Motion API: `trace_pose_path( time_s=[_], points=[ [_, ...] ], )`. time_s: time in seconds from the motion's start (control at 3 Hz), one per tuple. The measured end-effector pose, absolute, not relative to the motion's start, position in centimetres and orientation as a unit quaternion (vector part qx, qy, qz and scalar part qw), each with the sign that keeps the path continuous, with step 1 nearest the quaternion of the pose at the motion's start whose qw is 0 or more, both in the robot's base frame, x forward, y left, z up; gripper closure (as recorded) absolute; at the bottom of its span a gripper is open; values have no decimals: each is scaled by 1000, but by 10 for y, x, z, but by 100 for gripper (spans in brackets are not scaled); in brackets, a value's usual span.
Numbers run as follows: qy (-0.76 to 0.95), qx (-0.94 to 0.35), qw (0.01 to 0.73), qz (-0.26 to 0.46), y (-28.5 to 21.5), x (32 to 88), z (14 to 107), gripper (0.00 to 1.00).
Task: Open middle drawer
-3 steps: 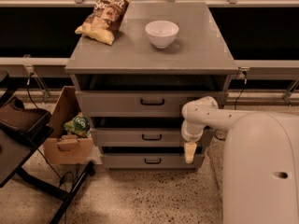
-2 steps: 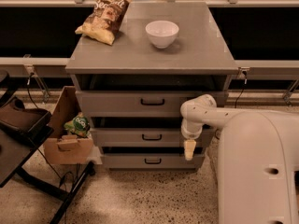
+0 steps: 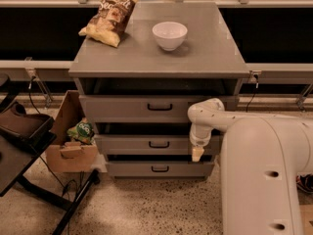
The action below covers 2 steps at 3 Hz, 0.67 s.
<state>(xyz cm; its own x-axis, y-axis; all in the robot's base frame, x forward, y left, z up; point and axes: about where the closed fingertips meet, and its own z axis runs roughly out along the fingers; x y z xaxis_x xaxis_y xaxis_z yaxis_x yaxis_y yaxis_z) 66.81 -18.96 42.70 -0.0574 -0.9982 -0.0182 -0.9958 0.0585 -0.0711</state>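
Judging by its front, the middle drawer [image 3: 127,144] is taken as not yet pulled out; the whole pull is left. Its black handle [image 3: 159,144] is found left of the gripper [image 3: 197,153], untouched. The gripper is hung nose-down from the bent white arm [image 3: 208,116], before the drawer's right end; wide or narrow cannot be told.

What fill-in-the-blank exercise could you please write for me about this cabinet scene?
1. The grey cabinet has ___ drawers.
2. On its top, the white bowl sits to the ___ of the chip bag.
3. The end effector hangs, pointing ___, before the middle drawer, right of its black bar handle.
Missing words: three; right; down.
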Motion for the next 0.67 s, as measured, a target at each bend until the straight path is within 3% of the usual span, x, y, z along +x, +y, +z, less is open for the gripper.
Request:
trace_pose_path(
  time_s=[0.33, 0.67],
  points=[
    [728, -685, 29, -18, -190, 667, 431, 69],
    [728, -685, 29, -18, -190, 667, 431, 55]
  ],
)
